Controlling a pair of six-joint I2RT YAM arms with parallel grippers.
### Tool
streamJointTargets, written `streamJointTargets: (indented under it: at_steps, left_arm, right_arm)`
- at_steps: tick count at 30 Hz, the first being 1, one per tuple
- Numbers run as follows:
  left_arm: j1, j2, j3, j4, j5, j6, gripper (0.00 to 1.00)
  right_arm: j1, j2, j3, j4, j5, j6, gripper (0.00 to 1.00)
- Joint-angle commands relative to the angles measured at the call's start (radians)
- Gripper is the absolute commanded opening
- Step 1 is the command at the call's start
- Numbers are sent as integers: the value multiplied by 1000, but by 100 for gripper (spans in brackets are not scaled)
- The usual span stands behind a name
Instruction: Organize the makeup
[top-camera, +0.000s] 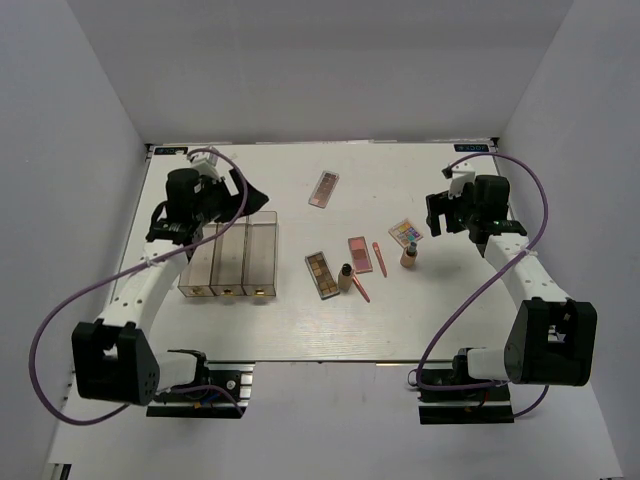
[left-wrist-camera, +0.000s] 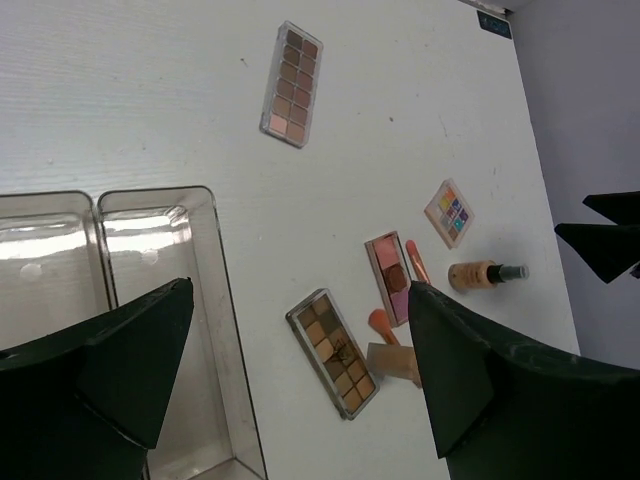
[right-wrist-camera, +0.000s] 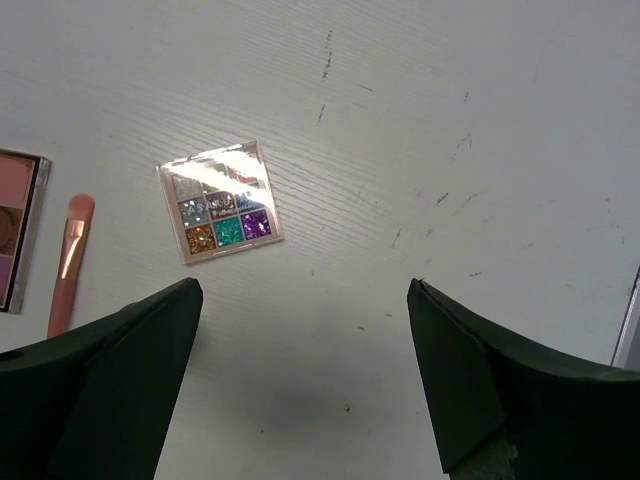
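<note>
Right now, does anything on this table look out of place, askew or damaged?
Nothing looks spilled or broken. The makeup lies loose at mixed angles to the right of the clear box, with none of it inside. One brown palette sits tilted and apart, farther back than the other pieces.

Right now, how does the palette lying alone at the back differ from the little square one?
The back palette is long and narrow; the square palette is about as wide as long. The back palette holds brown and pinkish shades; the square palette, glittery teal, purple and orange. The back palette lies alone; the square palette sits by a bottle. Both lie flat on the table.
</note>
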Motion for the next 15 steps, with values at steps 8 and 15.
streamJointTargets:
  at_steps: [8,15]
  left_arm:
    - [-113,243,252,20,72,32,97]
    - [-234,488,494,-38,38,106,51]
  right_arm:
    - [1,15,79,-97,-199,-191,89]
    - [2,17,125,-237,-341,-371,89]
